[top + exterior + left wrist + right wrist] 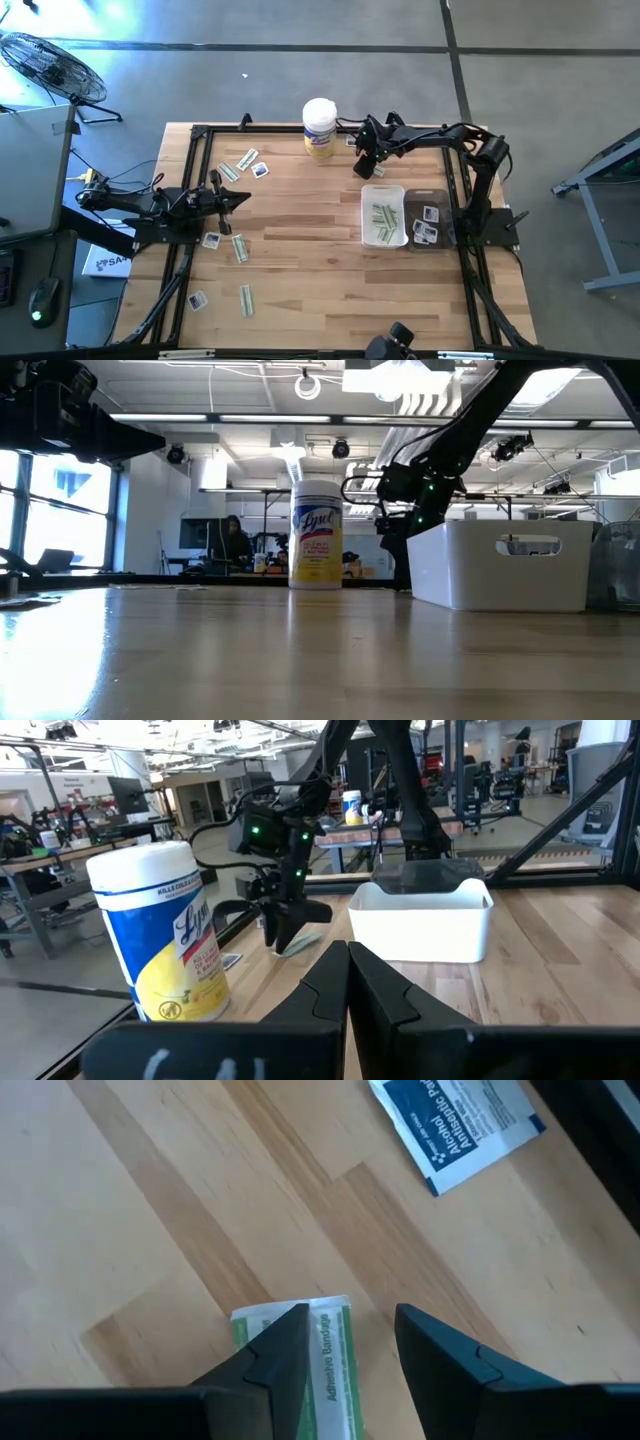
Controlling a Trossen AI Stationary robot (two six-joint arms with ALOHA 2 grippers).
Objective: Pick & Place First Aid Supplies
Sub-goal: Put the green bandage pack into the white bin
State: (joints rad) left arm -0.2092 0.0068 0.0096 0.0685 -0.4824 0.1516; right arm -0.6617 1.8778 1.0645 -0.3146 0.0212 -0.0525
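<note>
The first aid supplies are small flat packets. A green-white bandage strip (335, 1355) lies flat on the wood near the table's far edge, with a white-and-blue antiseptic packet (460, 1120) beside it. My right gripper (350, 1330) points steeply down over the strip, open; one fingertip (285, 1340) covers the strip's edge, the other stands beside it. It also shows in the high view (363, 166) and the left wrist view (285, 925). More packets (240, 165) (240, 248) lie at the left. My left gripper (240, 197) waits shut and level at the left. My right gripper's fingers come down at the near end of the bandage strip (330, 1315) from above, lying along it. The strip lies flat on the table. The fingers themselves hide the place where they would meet it, so I cannot tell whether they touch it.
A tall white canister with a yellow label (319, 127) stands just left of my right gripper. A white bin (383, 215) holding green strips and a dark bin (430, 220) holding white squares sit at the right. Black frame rails (200, 135) border the table.
</note>
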